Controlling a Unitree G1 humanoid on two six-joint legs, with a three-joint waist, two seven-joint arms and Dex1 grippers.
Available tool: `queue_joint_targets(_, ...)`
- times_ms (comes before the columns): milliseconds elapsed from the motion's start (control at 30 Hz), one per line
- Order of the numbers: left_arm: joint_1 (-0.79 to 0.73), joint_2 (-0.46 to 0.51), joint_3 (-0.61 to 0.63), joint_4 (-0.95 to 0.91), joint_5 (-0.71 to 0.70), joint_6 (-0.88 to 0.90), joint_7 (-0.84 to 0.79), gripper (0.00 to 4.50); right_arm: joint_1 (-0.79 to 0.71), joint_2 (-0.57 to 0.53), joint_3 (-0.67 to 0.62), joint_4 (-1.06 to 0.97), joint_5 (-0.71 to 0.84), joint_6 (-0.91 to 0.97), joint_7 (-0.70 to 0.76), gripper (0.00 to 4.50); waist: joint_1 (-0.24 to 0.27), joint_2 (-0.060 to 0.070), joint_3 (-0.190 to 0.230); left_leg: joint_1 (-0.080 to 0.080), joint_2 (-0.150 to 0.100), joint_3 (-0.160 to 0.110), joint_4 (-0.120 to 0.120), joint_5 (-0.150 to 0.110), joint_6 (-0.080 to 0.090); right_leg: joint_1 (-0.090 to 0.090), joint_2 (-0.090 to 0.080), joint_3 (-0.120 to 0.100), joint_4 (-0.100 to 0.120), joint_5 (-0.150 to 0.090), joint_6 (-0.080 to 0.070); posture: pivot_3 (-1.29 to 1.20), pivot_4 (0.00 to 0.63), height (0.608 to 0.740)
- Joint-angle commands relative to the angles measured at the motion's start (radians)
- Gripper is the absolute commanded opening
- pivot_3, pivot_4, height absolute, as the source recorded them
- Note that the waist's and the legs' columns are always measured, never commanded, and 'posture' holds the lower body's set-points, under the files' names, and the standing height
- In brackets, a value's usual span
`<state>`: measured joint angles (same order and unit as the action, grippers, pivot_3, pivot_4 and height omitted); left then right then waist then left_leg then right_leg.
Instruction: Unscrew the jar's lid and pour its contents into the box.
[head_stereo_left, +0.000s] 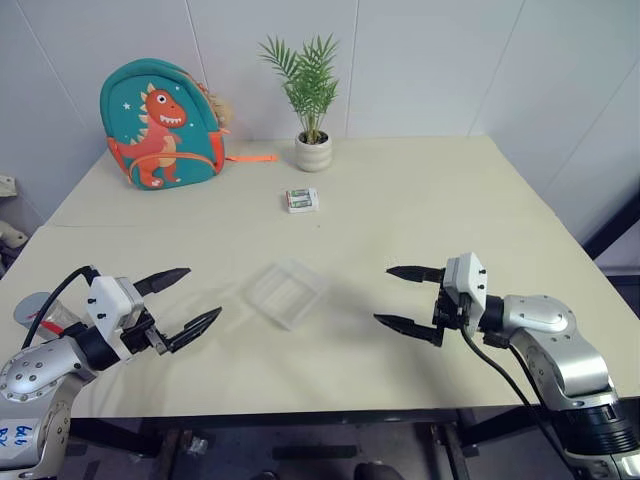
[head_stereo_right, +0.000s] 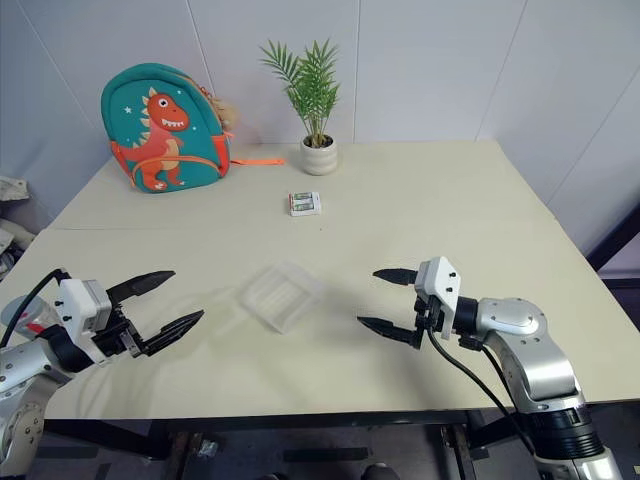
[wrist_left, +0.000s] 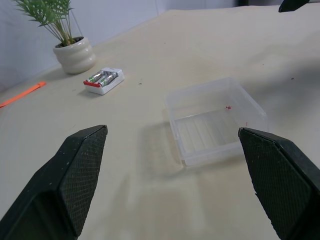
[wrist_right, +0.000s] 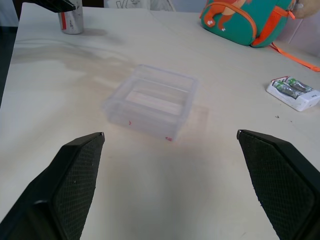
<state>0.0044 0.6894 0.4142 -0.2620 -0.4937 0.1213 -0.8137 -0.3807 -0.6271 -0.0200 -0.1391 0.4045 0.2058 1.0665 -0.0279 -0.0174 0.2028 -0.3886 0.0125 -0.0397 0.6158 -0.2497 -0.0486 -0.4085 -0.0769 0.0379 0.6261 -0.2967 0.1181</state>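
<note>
- The jar stands upright near the table's front left corner, just behind the left arm; it is a small cylinder with a shiny, metallic-looking wall. Its lid, a round grey cap, looks still screwed on. That smooth wall could spin or slip between the fingers when the cap is twisted.
- The left gripper hovers over the front left edge, its two black fingers spread wide and holding nothing. The jar sits behind it rather than ahead of it, so I judge a clumsy reach back could knock the jar over or off the edge.
- The box lies near the middle of the table, between the two grippers: a shallow square tray of clear plastic with a ribbed base. It looks light and is hard to make out against the pale top, so a nudge from either arm could slide it, and a pour could miss it.
- The contents cannot be seen from here.
- The right gripper hovers over the front right part of the table, fingers spread and empty, pointed toward the box.
- The fingers' textured pads should help the grip.
</note>
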Motion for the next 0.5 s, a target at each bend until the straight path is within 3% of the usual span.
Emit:
queue_joint_targets(33,0.013,-0.001,0.029,-0.041,-0.007,-0.002,0.022,4.48,-0.034,0.005,-0.001,0.029,-0.007,-0.037,0.006,4.50,0.000,0.000,0.000,0.000,0.000,0.000,0.000,0.000,0.000,0.000,0.000,0.000,0.000,0.000,0.000,0.00,0.150,0.740)
queue_joint_targets(233,0.098,-0.051,0.066,-0.110,0.003,-0.008,0.097,4.48,-0.106,0.042,0.032,0.117,-0.007,-0.052,0.040,4.50,-0.002,0.000,0.000,0.001,0.001,0.001,0.000,0.000,0.000,0.000,0.000,0.001,0.000,0.000,0.000,0.00,0.150,0.740)
queue_joint_targets(333,0.153,-0.150,0.108,-0.177,0.039,-0.040,0.229,4.48,-0.169,0.080,0.057,0.154,0.003,-0.054,0.068,4.50,-0.003,0.000,0.000,0.001,0.001,0.002,0.000,0.000,0.000,0.000,0.000,0.001,0.000,0.001,0.000,0.00,0.150,0.740)
queue_joint_targets(500,0.293,-0.400,0.148,-0.334,0.139,-0.082,0.491,4.48,-0.262,0.146,0.097,0.189,0.018,-0.054,0.127,4.50,0.000,0.000,0.000,0.001,0.001,0.003,0.001,0.000,0.000,0.000,0.000,0.002,0.000,0.002,0.001,0.00,0.150,0.740)
